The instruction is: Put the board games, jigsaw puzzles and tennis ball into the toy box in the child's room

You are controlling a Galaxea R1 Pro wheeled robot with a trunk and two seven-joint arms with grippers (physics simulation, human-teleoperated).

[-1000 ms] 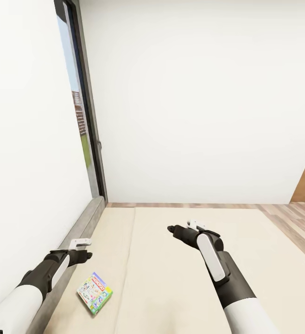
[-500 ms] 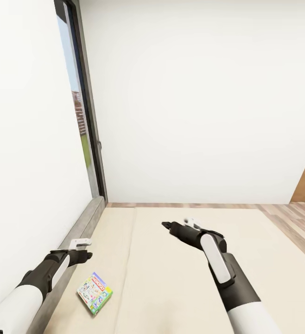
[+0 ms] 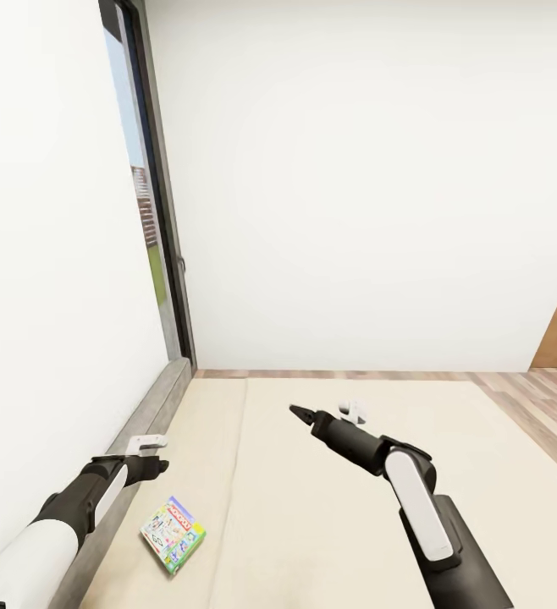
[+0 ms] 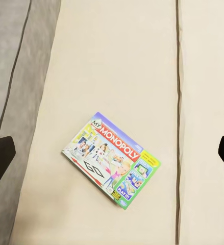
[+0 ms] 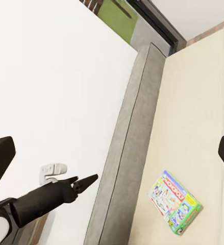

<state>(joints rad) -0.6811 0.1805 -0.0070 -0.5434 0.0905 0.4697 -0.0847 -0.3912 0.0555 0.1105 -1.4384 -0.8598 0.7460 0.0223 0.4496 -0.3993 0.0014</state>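
The left gripper (image 3: 156,454) hangs above the near left edge of the bed (image 3: 329,507), with its fingers spread wide and holding nothing. The left wrist view looks straight down on the board game (image 4: 112,167), which lies flat on the mattress, a little to the near side of the gripper. In my judgement the step is to pick up this box. For a good grasp the gripper should move a little back, descend, and close across the narrow side of the box.

The right gripper (image 3: 300,413) points far and left over the middle of the bed, also open and empty. The grey bed frame (image 3: 156,397) and the white wall (image 3: 50,296) stand close on the left, so there is little room for the arm there.
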